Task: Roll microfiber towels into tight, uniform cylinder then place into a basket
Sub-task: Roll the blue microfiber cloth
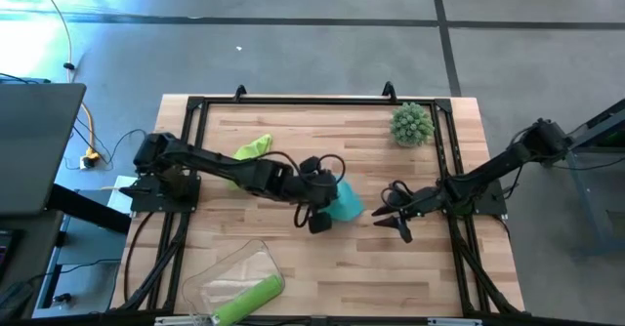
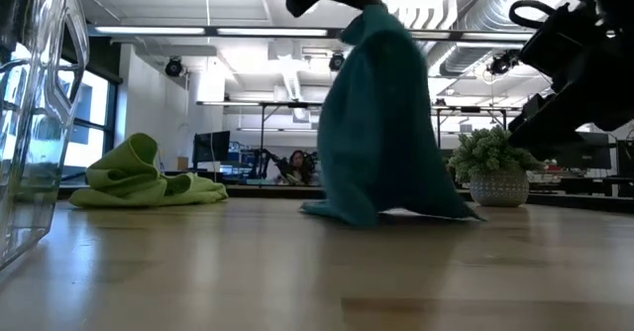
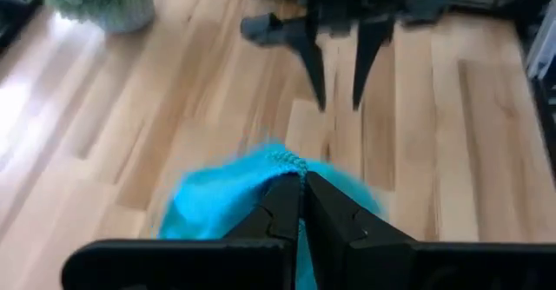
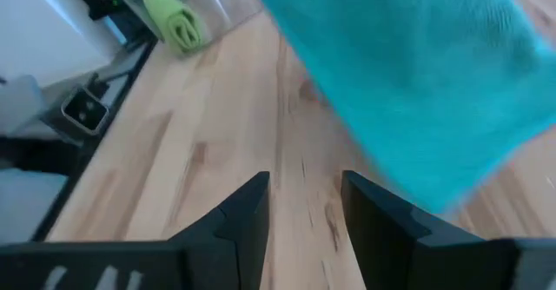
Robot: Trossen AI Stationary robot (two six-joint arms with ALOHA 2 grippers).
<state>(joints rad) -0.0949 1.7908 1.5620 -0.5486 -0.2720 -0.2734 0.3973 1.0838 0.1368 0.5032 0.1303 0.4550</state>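
The soft fuzzy teal-blue microfiber towel (image 2: pixel 381 123), pinched in the black left gripper (image 3: pixel 301 186), is one solid turquoise, unpatterned. Beyond that gripper lies a crumpled lime-green microfiber towel (image 1: pixel 253 149); a second lime-green towel, rolled (image 1: pixel 248 300), sits in the clear see-through plastic basket (image 1: pixel 234 267). The black right gripper (image 1: pixel 389 219) faces the teal cloth. The light wooden table (image 1: pixel 342 258) shows pale plank stripes. The spiky ball (image 1: pixel 411 123) is grey-green.

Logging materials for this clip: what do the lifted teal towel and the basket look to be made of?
The teal towel, pinched by the left gripper, looks like soft, matte microfiber: fuzzy nap, limp drape. The basket looks like clear glossy plastic: the wood and a rolled green towel show through.
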